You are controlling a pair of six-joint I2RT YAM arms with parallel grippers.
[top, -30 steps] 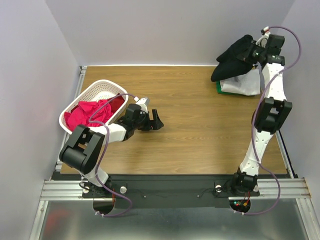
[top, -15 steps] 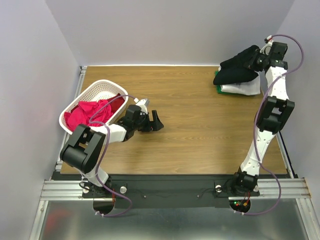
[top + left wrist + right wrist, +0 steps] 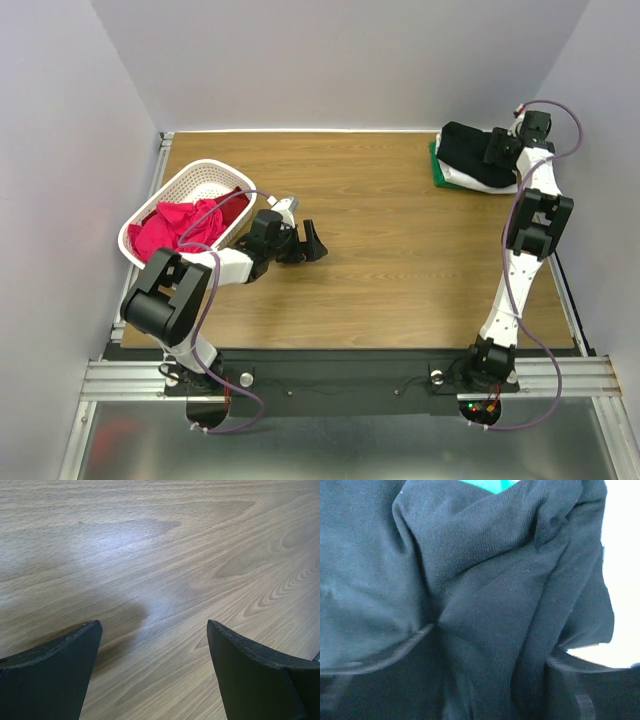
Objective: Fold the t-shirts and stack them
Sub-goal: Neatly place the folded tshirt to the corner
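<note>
Black t-shirt [image 3: 468, 148]: judged soft, limp, light. Lies on white t-shirt [image 3: 472, 184] and green t-shirt [image 3: 436, 170], far-right corner of table [image 3: 400, 240]. Take at hem or fold edge. Right gripper [image 3: 499, 150]: in cloth, hold cannot be told. Left gripper [image 3: 306, 243]: wide, empty.

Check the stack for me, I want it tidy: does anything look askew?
The black t-shirt sits rumpled and creased atop the white t-shirt and green t-shirt at the far right corner, folded but slightly askew.

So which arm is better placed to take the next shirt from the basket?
The left. Its open left gripper hovers beside the basket holding the red shirts; the right gripper is far off at the black shirt.
</note>
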